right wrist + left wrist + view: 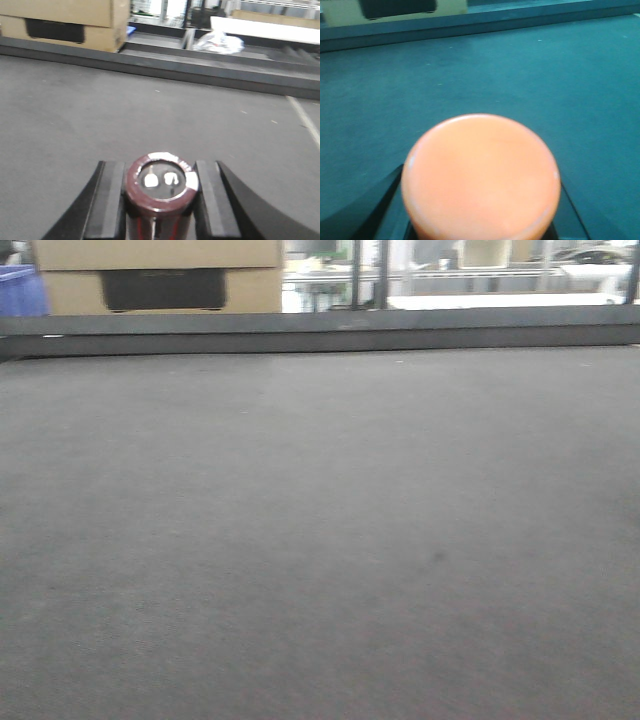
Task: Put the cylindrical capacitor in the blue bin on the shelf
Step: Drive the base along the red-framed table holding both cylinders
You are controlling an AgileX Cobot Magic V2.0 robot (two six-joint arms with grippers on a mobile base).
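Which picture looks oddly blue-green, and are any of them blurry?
Left wrist view: strong teal cast over the mat, the orange round object close and soft. Front view: whole mat slightly blurred. Right wrist view: natural colours, capacitor fairly sharp, bright background washed out.

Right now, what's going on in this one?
The right hand is closed on the cylindrical capacitor, gripping it between its fingers over the grey mat. The left hand appears to hold a round orange-topped object. No shelf is clearly in view, so the capacitor is not yet placed. A cardboard box stands beyond the mat.
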